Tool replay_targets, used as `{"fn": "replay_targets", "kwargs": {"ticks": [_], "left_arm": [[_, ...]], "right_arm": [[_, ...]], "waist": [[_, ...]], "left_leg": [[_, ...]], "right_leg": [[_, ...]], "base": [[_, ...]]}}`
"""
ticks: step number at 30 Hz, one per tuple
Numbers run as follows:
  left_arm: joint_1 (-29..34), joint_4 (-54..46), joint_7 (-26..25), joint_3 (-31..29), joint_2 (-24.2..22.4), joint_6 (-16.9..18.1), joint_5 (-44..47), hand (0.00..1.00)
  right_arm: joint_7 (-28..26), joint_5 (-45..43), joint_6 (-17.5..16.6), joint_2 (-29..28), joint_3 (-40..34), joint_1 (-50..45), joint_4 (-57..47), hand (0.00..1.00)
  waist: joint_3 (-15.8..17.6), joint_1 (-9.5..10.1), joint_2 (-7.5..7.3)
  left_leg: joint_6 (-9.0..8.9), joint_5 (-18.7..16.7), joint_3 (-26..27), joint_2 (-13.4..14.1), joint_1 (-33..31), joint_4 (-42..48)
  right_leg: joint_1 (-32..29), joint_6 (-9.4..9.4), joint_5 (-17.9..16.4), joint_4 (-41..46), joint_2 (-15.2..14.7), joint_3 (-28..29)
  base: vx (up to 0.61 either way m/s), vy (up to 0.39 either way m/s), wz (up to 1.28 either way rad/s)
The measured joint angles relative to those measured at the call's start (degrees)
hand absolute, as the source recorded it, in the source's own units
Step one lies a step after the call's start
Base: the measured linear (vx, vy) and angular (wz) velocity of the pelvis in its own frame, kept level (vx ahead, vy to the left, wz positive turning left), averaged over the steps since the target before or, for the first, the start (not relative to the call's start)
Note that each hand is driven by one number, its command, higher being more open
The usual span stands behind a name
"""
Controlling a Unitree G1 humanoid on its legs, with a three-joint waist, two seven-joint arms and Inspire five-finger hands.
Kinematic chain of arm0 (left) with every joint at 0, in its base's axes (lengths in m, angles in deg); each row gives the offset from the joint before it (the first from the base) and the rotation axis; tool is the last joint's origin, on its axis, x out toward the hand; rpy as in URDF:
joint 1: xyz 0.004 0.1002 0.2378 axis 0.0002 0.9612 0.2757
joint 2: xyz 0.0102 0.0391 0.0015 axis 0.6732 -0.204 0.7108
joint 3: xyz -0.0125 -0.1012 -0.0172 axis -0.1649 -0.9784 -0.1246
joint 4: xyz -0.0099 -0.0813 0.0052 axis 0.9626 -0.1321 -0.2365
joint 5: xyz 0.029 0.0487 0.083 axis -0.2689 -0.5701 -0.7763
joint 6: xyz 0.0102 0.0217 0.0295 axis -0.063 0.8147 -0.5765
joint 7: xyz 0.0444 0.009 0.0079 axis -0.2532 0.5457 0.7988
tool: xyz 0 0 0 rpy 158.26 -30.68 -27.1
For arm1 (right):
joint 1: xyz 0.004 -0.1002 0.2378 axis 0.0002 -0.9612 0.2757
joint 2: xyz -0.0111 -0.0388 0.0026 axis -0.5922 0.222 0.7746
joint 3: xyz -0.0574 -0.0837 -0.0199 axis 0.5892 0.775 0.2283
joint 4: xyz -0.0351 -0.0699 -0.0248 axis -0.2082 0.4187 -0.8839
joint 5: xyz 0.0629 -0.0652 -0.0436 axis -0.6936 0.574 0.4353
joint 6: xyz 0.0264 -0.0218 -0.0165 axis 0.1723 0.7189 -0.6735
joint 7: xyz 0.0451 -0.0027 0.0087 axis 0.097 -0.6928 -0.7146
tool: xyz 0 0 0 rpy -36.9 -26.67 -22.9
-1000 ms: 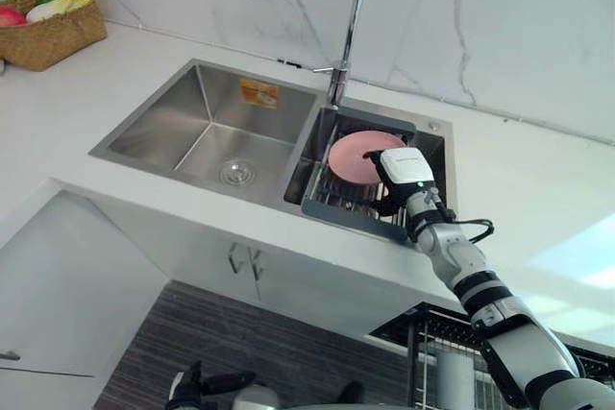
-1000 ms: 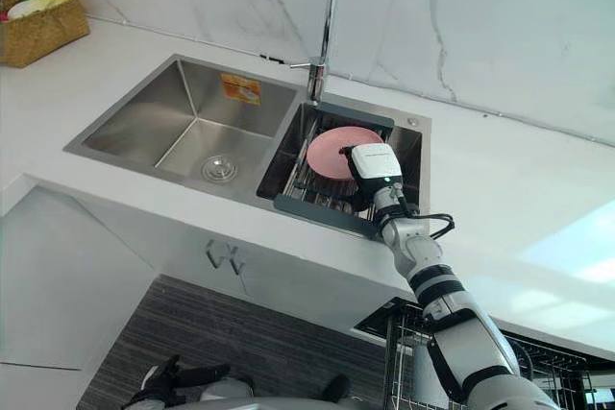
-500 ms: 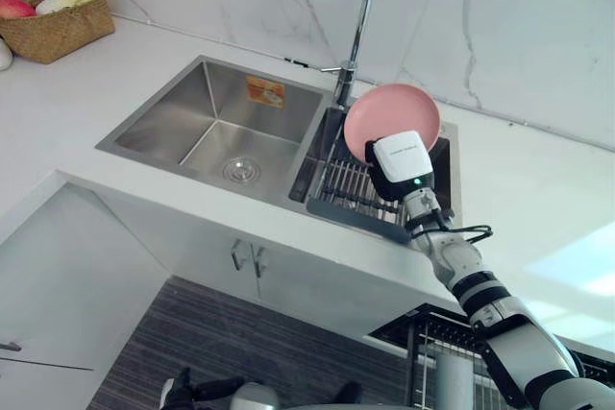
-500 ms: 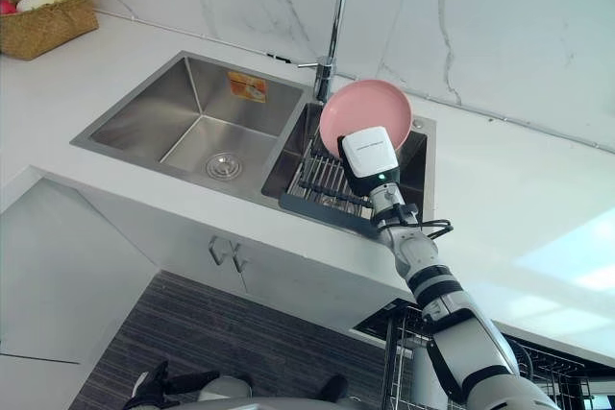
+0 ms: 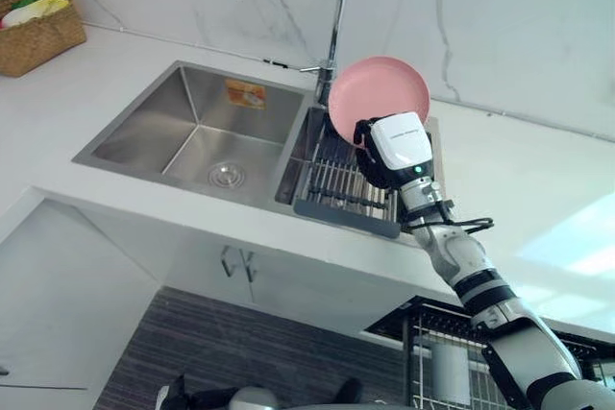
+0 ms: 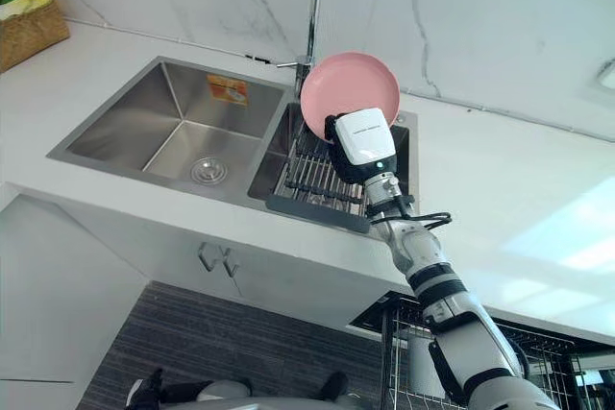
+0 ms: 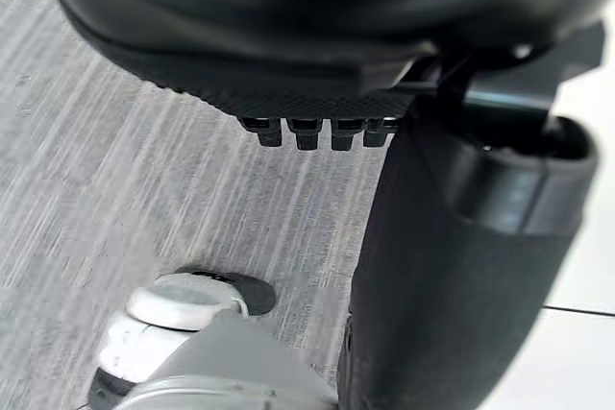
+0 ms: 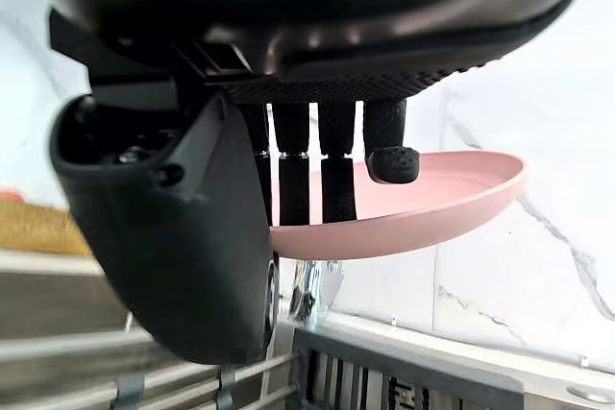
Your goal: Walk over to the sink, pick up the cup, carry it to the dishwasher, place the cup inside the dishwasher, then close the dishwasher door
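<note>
Although the job speaks of a cup, what the right hand (image 5: 371,156) has hold of is a pink plate (image 5: 380,88); I see no cup in the sink (image 5: 192,132). From where I stand the walk to the sink looks done and the pick-up is as good as done: the plate hangs in the air, clear of the drying rack (image 5: 336,189) that sits in the sink's right basin, just at three o'clock of the tap (image 5: 332,7). Left to do, by my reckoning, are the carry, the placing inside the dishwasher and the shutting of its door. A wire rack (image 5: 452,352) shows under the counter at five o'clock, which I take for the dishwasher's pulled-out basket, so the door seems to be open.

The right arm reaches up from four o'clock, stretched long over the counter edge, wrist bent so the hand points toward the wall. Its fingers (image 8: 307,170) lie across the plate's upper face and the thumb (image 8: 163,237) sits under the rim, so the hand is clamped on the plate, which is held tilted with its face toward the room.

The left hand (image 5: 207,398) hangs low at six o'clock, over the floor; it is open.
</note>
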Motion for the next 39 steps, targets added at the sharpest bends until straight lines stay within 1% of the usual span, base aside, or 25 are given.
{"fn": "replay_targets", "kwargs": {"ticks": [1,2,3,5,6,8,9,10,11,12,13,14,15,17,18,19,20,21,22,23,24,26,31,35,39], "left_arm": [[0.0,-0.1,0.0,0.0,0.0,0.3,0.1,1.00],[0.1,-0.1,0.0,-0.2,0.0,0.3,0.3,1.00],[0.2,-0.1,0.0,-0.5,-0.1,0.3,0.8,1.00],[2.0,-0.1,0.9,-2.9,-1.1,0.2,1.4,1.00],[2.8,0.0,1.6,-3.3,-1.4,0.5,0.3,1.00],[5.3,0.1,3.7,-3.4,-1.9,3.5,-3.4,1.00],[5.4,0.1,3.9,-3.3,-1.8,3.8,-3.3,1.00],[5.1,0.1,4.0,-3.3,-1.5,3.7,-2.6,1.00],[4.8,-0.1,4.2,-3.2,-1.2,3.6,-2.0,1.00],[4.5,-0.2,5.2,-3.4,-0.5,3.4,-1.8,1.00],[3.8,0.0,5.9,-3.4,-0.6,3.1,-1.7,1.00],[3.9,-0.1,6.2,-3.3,-0.5,3.0,-1.7,1.00],[4.6,-0.4,6.0,-3.0,0.5,2.7,-0.3,1.00],[4.4,-0.4,5.6,-2.9,1.4,2.5,1.5,1.00],[3.8,-0.5,4.9,-3.0,2.2,1.8,3.6,1.00],[3.1,-0.6,4.9,-3.4,2.9,1.2,3.8,1.00],[1.7,-0.4,4.9,-3.4,3.0,0.4,3.8,1.00],[0.8,-0.3,4.9,-3.4,2.6,-0.1,3.8,1.00],[-0.5,-0.3,5.2,-3.3,1.9,-0.6,3.8,1.00],[-1.3,-0.1,5.1,-3.2,1.2,-0.8,3.9,1.00],[-1.8,0.1,5.0,-2.8,0.8,-1.2,4.1,1.00],[-3.4,0.3,4.9,-1.6,-0.3,-2.3,5.7,1.00],[-4.9,2.5,5.1,-0.6,-1.7,-2.2,5.6,1.00],[-5.4,4.7,5.0,1.4,-1.8,-2.4,5.7,1.00],[-7.7,5.1,5.0,3.8,-1.9,-1.8,6.0,1.00]], "right_arm": [[-1.0,-1.2,-0.9,0.8,-2.1,-2.2,-4.1,0.00],[-1.6,-2.7,-1.5,1.9,-3.7,-4.5,-9.4,0.00],[-1.8,-3.6,-1.7,2.2,-4.4,-5.4,-11.7,0.00],[-2.4,-6.9,-3.8,2.3,-5.2,-5.8,-15.7,0.00],[-2.6,-7.4,-4.4,2.4,-5.4,-6.0,-16.4,0.00],[-2.6,-9.6,-5.3,3.0,-6.9,-8.0,-18.4,0.00],[-2.4,-9.8,-5.4,3.0,-7.6,-8.9,-18.5,0.00],[-2.1,-11.7,-5.3,2.7,-9.0,-11.1,-18.5,0.00],[-1.9,-12.2,-5.3,2.4,-9.8,-12.5,-18.6,0.00],[-1.5,-12.4,-5.3,1.6,-11.5,-15.0,-18.7,0.00],[-1.4,-12.6,-5.3,1.6,-12.6,-16.6,-18.7,0.00],[-1.2,-12.9,-5.5,1.6,-12.9,-17.3,-18.7,0.00],[0.1,-13.0,-7.3,1.6,-13.4,-18.1,-19.0,0.00],[1.1,-12.9,-9.0,1.6,-13.4,-18.1,-20.3,0.00],[2.5,-11.8,-12.2,1.6,-13.3,-18.1,-22.1,0.00],[3.2,-10.8,-13.7,1.7,-13.3,-17.9,-23.0,0.00],[3.3,-10.2,-14.9,1.9,-13.3,-17.7,-23.6,0.00],[3.2,-9.9,-15.2,2.3,-13.2,-17.6,-23.6,0.00],[2.2,-9.6,-15.1,3.2,-12.2,-17.6,-23.6,0.00],[1.3,-9.6,-15.1,3.9,-12.2,-17.6,-23.6,0.00],[0.8,-9.7,-15.0,4.2,-12.2,-17.7,-23.6,0.00],[-1.1,-11.8,-14.7,4.5,-12.4,-18.3,-24.2,0.00],[-6.5,-13.3,-14.7,4.4,-13.3,-20.7,-24.5,0.00],[-10.2,-14.1,-14.7,4.5,-13.3,-20.7,-23.6,0.00],[-10.5,-14.1,-13.9,4.8,-12.6,-17.7,-19.4,0.00]], "waist": [[0.0,-0.10,0.11],[0.0,-0.03,0.29],[0.0,0.04,0.35],[0.1,0.46,0.40],[0.0,0.36,0.74],[-0.2,0.00,2.31],[-0.1,-0.12,2.63],[0.0,-0.50,2.41],[0.2,-1.30,1.90],[0.5,-2.08,1.79],[1.3,-2.71,3.58],[1.2,-3.41,4.53],[0.3,-4.32,5.50],[-0.5,-4.17,5.23],[-1.4,-4.17,4.87],[-1.6,-4.13,4.37],[-1.8,-3.95,3.97],[-1.7,-3.84,4.44],[-1.9,-3.47,4.62],[-1.9,-3.47,4.69],[-2.0,-3.67,4.80],[-2.5,-5.09,4.83],[-2.3,-5.25,5.23],[-1.5,-5.41,6.60],[0.7,-5.69,8.53]], "left_leg": [[0.12,-0.2,0.8,0.0,0.1,0.1],[1.00,-0.7,1.4,-0.1,0.0,0.8],[1.61,-1.2,1.7,-0.2,-0.4,1.8],[2.48,-3.5,2.1,-1.2,-1.4,7.4],[2.56,-4.4,2.8,-1.3,-1.4,8.6],[3.65,-9.5,6.9,-0.7,-1.6,13.2],[3.94,-10.9,7.5,-0.5,-1.8,14.4],[4.79,-12.7,10.3,-0.9,-2.4,16.6],[5.25,-13.1,11.8,-1.4,-2.7,17.2],[6.87,-12.4,15.5,-1.7,-2.2,15.7],[7.04,-12.2,19.6,-0.7,-0.6,15.2],[7.14,-12.3,21.1,-0.1,0.2,15.1],[7.13,-12.3,25.3,0.8,0.7,14.8],[6.97,-12.3,28.3,1.7,-0.3,15.0],[6.28,-12.2,31.1,3.2,-2.6,16.2],[6.11,-12.1,31.9,3.7,-4.3,17.3],[5.85,-12.0,31.5,4.1,-5.8,18.0],[5.48,-11.6,31.0,4.8,-6.2,18.0],[5.23,-10.8,28.6,5.5,-6.0,17.7],[5.11,-10.7,27.5,5.6,-5.4,17.2],[4.76,-10.5,27.2,5.6,-4.9,16.7],[3.77,-9.7,26.7,5.5,-4.7,15.2],[3.66,-8.3,24.1,5.4,-5.5,15.3],[3.58,-8.0,20.8,5.1,-7.8,18.1],[3.22,-7.5,18.0,4.7,-12.3,20.4]], "right_leg": [[-0.3,0.01,0.1,0.0,0.1,1.0],[-1.1,-0.01,0.3,0.0,0.4,3.3],[-1.5,-0.03,0.5,0.0,0.5,5.0],[-3.9,-0.39,2.1,0.3,1.3,12.4],[-4.4,-0.47,2.6,0.4,1.5,14.3],[-6.9,-0.67,4.9,0.7,3.6,22.2],[-8.0,-0.68,5.4,1.3,4.1,24.4],[-10.7,-0.52,6.0,3.6,4.7,28.5],[-11.8,-0.16,6.5,4.3,4.6,30.2],[-12.3,-0.58,4.9,4.2,3.6,29.6],[-16.6,-6.49,-3.1,20.2,0.9,19.5],[-17.3,-7.69,-6.8,28.2,-0.6,15.5],[-15.7,-7.59,-15.0,41.1,-4.7,9.0],[-13.0,-6.55,-18.3,40.6,-5.7,6.5],[-9.3,-3.44,-19.7,34.8,-5.5,4.6],[-6.7,-0.68,-18.8,27.4,-5.0,4.0],[-5.0,1.17,-17.4,19.5,-2.7,4.2],[-3.7,1.98,-14.4,15.2,-1.0,4.4],[-0.2,0.97,-9.2,5.8,2.4,6.1],[1.2,0.82,-7.9,3.1,3.3,6.9],[1.6,0.68,-7.5,2.1,3.6,7.3],[1.7,0.30,-6.7,0.4,4.4,8.1],[0.9,-0.14,-6.4,0.5,4.5,8.6],[0.7,-0.44,-6.1,0.5,4.0,7.6],[-1.8,-0.61,-4.7,0.5,3.4,6.0]], "base": [[0.05,0.077,-0.32],[0.05,0.082,-0.43],[0.07,0.093,-0.80],[0.04,0.069,-1.41],[0.00,0.059,-1.79],[-0.03,0.103,-1.87],[-0.07,0.133,-1.93],[-0.10,0.121,-1.45],[-0.19,0.134,-1.61],[-0.25,0.116,-1.54],[-0.25,0.111,-1.51],[-0.18,0.159,-1.72],[-0.08,0.121,-1.31],[-0.05,0.032,-1.24],[-0.02,-0.071,-1.18],[0.01,-0.108,-1.20],[0.00,-0.141,-0.78],[0.00,-0.236,-0.88],[0.01,-0.240,-0.76],[0.01,-0.221,-0.65],[-0.03,-0.122,-0.30],[-0.05,-0.091,-0.18],[-0.03,-0.024,-0.06],[-0.03,0.055,0.11],[-0.09,0.105,0.25]]}}
